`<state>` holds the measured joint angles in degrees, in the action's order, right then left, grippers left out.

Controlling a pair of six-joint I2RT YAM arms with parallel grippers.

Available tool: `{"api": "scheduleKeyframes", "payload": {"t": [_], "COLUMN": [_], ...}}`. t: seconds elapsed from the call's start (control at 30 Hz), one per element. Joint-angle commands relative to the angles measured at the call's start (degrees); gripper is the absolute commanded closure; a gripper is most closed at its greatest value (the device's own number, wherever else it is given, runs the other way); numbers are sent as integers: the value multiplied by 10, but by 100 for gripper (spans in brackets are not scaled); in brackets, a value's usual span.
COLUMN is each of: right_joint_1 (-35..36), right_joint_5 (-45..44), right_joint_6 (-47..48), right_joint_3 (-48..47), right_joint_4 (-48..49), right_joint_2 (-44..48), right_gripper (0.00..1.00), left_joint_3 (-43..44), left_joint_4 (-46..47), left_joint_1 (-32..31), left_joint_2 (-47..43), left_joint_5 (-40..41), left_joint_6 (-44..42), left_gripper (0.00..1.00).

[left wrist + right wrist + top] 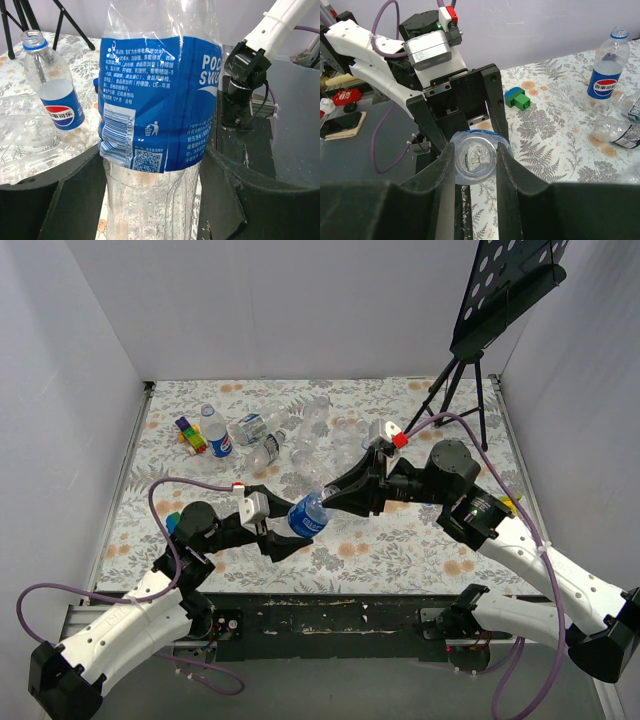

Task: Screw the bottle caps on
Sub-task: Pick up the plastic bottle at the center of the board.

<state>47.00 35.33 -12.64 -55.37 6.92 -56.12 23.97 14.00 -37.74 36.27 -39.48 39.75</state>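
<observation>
Blue across its label band, a clear plastic bottle [308, 514] is held above the middle of the flower-patterned table [400, 550], slanting between the 2 arms. The left gripper [295, 530] grasps it around the body: in the left wrist view the label [160, 100] fills the space between the 2 black fingers [75, 195], which press against its sides. The right gripper [328, 498] meets the same bottle from the far right, and its fingers are clenched on the bottle's end. In the right wrist view that round, clear end [476, 159] sits tight between the fingers [447, 170], touching both. Whether a cap is on that end cannot be told. At the far left of the table a Pepsi bottle [215, 432] stands upright, its mouth uncapped with a blue ring below the rim [35, 42]. Beside it, toward the centre, several more clear bottles [300, 435] lie on their sides in a loose cluster, some touching. A green-and-blue toy [517, 98] rests on the table near the left arm. A black stand [470, 390] rises at the far right corner.
</observation>
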Motion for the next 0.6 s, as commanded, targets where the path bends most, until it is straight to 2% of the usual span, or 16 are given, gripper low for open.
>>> {"api": "scheduleKeyframes", "payload": {"t": [0.0, 0.03, 0.07, 0.17, 0.37, 0.57], "right_joint_1": [4, 4, 4, 5, 12, 34], "right_joint_5": [0, 3, 5, 13, 35, 17], "right_joint_6": [29, 41, 52, 80, 107, 119], "right_joint_3": [-29, -36, -43, -66, -84, -90], "right_joint_4": [-14, -27, -44, -94, -126, -133], "right_joint_2": [-3, -7, -13, -32, -68, -94], "right_gripper": [99, 99, 99, 99, 99, 99], "left_joint_3": [16, 24, 31, 48, 50, 42], "left_joint_4": [-30, -46, -57, -80, -78, -57], "left_joint_1": [2, 1, 1, 1, 2, 1], "left_joint_2": [9, 15, 22, 43, 58, 55], "left_joint_5": [-2, -2, -1, -18, -41, -29], "left_joint_6": [-12, -15, -14, -16, -13, -1], "left_gripper": [42, 26, 17, 4, 2, 2]}}
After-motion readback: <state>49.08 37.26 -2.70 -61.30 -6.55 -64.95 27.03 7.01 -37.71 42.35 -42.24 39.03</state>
